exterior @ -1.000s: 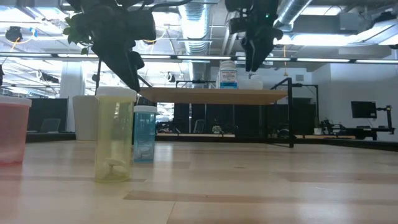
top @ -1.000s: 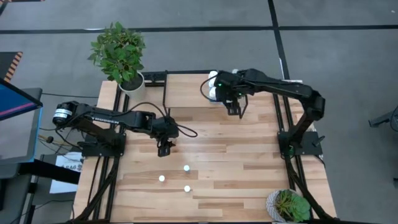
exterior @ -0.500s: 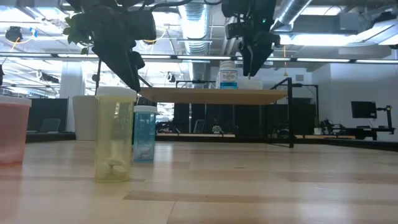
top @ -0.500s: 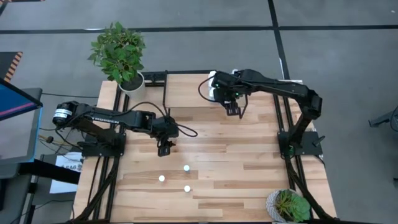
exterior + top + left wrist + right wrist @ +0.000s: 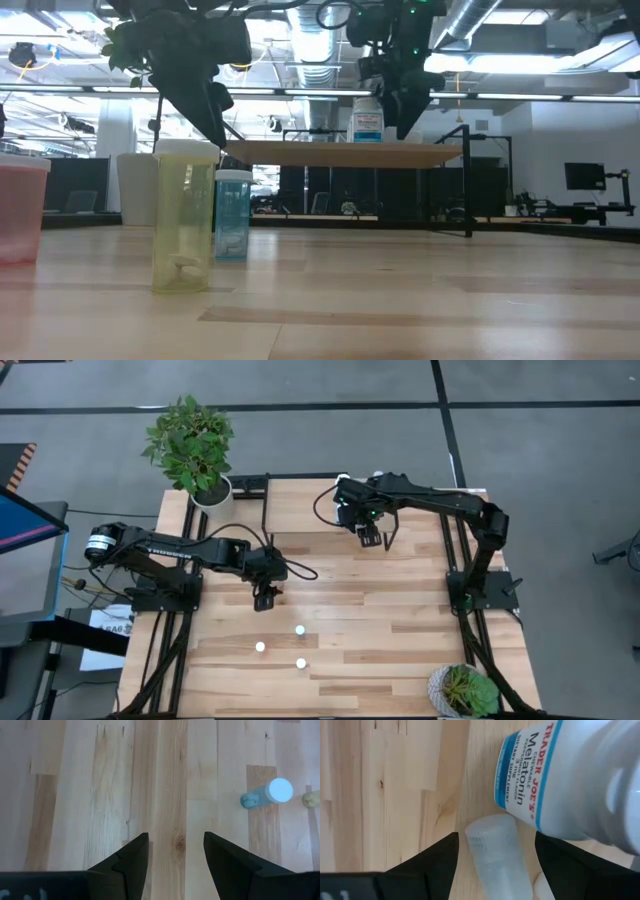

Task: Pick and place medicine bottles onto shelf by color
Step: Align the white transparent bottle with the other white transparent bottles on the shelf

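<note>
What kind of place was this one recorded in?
Probably a robotics lab or open workshop. The low view shows exposed ceiling ducts and strip lights over a wide open floor with a monitor on a far desk. The high view shows two arms on a framed wooden table standing on a smooth grey floor.

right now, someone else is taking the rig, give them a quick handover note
Right gripper: open, over the shelf, a small clear bottle lying between its fingers, not gripped. A labelled white bottle stands beside it on the shelf.
Left gripper: open, empty, hanging over mid table.
On the table: a yellow bottle, a blue bottle and a pink bottle, all upright.
Done: at least two bottles are on the shelf.
Left: those three to shelve by colour.
</note>
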{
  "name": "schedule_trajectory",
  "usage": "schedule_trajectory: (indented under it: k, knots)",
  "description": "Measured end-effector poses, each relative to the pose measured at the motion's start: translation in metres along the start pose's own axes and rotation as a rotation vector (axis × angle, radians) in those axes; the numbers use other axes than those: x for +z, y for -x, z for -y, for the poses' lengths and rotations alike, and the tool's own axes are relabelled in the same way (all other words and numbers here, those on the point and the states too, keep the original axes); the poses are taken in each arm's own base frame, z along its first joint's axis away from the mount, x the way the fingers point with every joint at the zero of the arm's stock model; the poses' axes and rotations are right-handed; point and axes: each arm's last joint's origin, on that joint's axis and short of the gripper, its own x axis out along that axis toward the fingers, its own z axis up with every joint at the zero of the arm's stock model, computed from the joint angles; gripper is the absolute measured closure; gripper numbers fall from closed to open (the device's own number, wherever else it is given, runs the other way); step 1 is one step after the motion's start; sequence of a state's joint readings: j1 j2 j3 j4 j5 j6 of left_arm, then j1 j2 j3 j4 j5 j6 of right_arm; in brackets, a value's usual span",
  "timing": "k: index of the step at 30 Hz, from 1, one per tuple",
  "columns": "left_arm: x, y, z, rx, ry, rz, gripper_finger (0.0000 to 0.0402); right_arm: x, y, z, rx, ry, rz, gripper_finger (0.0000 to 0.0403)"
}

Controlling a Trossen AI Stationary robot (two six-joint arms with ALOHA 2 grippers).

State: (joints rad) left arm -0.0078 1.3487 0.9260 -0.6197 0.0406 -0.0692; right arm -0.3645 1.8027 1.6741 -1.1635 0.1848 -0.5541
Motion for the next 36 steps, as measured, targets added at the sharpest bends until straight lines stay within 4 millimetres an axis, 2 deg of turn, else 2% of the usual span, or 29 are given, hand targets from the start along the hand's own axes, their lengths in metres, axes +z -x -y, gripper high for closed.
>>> schedule_trajectory:
  k: [11,20,24,32,36]
  knots:
    - [0.0,0.0,0.0,0.0,0.002,0.0,0.0225,-0.001,-0.008,0.005,0.006,-0.044,-0.018,0.0117]
    - [0.0,0.0,0.0,0.0,-0.001,0.0,0.0225,-0.001,-0.004,0.005,-0.005,-0.023,0.001,0.0121]
    - [0.0,0.0,0.0,0.0,-0.001,0.0,0.0225,-0.002,-0.004,0.006,-0.002,-0.045,-0.006,0.0155]
    - [0.0,0.0,0.0,0.0,-0.001,0.0,0.0225,-0.005,-0.004,0.007,0.004,-0.13,-0.021,0.0278]
    - [0.0,0.0,0.0,0.0,-0.001,0.0,0.0225,-0.011,0.003,0.004,0.015,-0.186,-0.048,0.029]
